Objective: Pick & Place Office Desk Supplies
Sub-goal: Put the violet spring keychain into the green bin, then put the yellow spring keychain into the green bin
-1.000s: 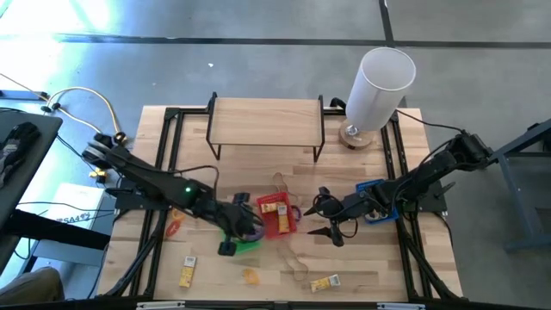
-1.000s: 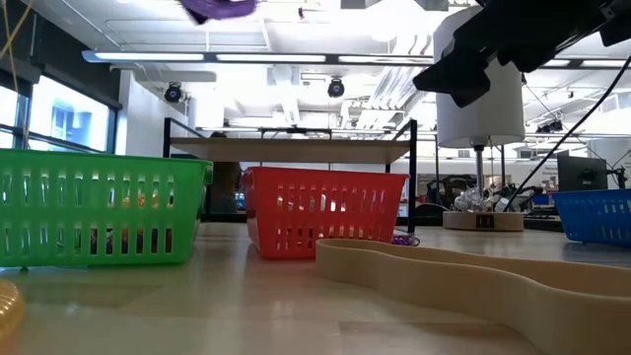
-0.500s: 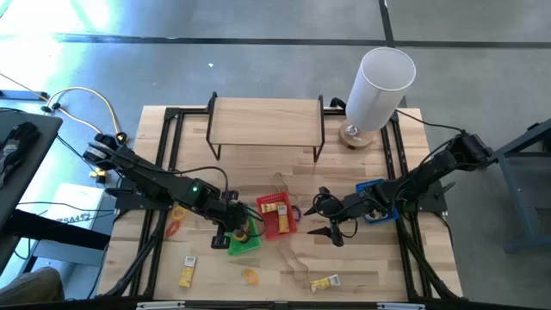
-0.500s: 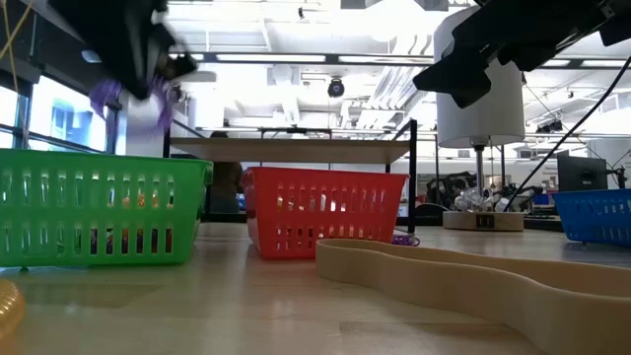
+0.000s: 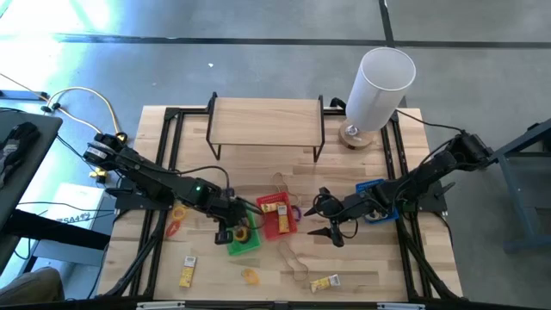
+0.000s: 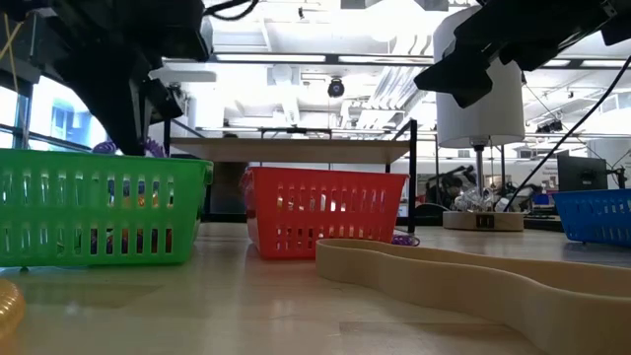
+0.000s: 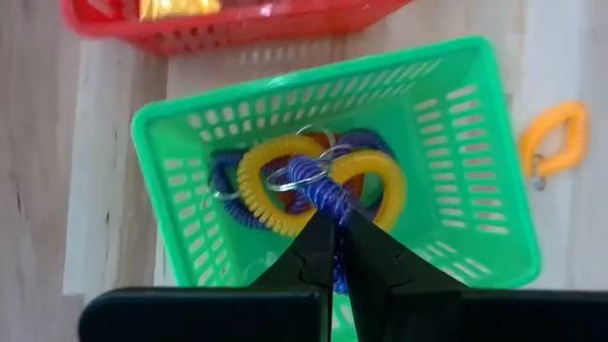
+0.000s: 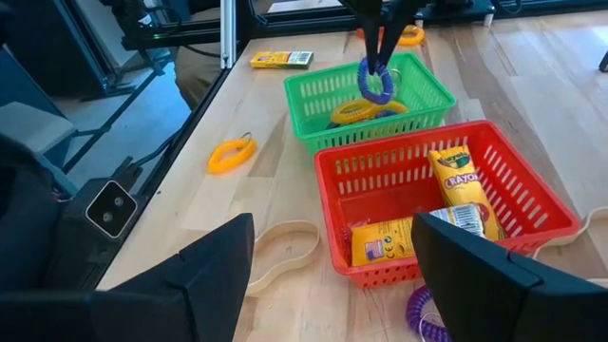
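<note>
Green basket (image 7: 456,142): yellow coil rings (image 7: 275,190) inside; left gripper (image 7: 332,237) clamped on purple coil ring (image 7: 318,190) over them. Red basket (image 8: 532,204): crayon packets (image 8: 456,180). Right gripper (image 8: 332,275) fingers apart, beside red basket, holding nothing.

The surface (image 5: 379,258) was pale, matt wood with visible grain, framed by dark metal rails (image 5: 168,155). A green basket (image 7: 456,142) and a red basket (image 8: 532,190) were glossy moulded plastic with slotted walls, and the coiled purple ring (image 8: 375,84) and yellow rings (image 7: 261,190) looked like shiny, springy plastic. The crayon packets (image 8: 454,180) looked like printed card, and the tan band (image 6: 473,271) like smooth matt rubber.
</note>
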Controlling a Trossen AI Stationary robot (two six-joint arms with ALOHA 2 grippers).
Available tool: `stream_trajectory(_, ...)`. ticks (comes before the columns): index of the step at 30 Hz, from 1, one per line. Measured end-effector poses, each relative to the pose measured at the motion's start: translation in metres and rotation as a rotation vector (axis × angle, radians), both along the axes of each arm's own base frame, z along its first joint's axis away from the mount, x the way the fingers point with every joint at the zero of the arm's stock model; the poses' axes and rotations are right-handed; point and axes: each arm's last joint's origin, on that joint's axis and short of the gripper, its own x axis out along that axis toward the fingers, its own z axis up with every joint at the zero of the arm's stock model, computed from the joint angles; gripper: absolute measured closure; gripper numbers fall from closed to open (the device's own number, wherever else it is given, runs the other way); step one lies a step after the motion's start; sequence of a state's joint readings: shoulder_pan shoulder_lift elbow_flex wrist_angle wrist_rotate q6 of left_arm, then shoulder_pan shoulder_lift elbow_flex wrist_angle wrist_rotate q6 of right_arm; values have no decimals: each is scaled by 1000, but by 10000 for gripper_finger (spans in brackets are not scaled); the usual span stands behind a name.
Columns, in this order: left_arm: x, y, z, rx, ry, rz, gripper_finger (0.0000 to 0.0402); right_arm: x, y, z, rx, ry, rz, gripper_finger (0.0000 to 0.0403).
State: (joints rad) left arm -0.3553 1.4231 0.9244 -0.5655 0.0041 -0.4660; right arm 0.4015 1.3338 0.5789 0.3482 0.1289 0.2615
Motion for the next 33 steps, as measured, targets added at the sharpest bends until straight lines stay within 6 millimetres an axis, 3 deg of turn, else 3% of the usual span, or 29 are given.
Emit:
stream_trajectory(12, 0, 1, 0, 35, -10, 27, 361, 0, 0, 0, 0, 0, 0, 128)
stream_trajectory(24, 1, 2, 0, -9, 1, 150, 268, 0, 0, 0, 0, 0, 0, 128)
stream_trajectory(33, -8, 5, 20, -55, -66, 148, 261, 0, 0, 0, 0, 0, 1, 128)
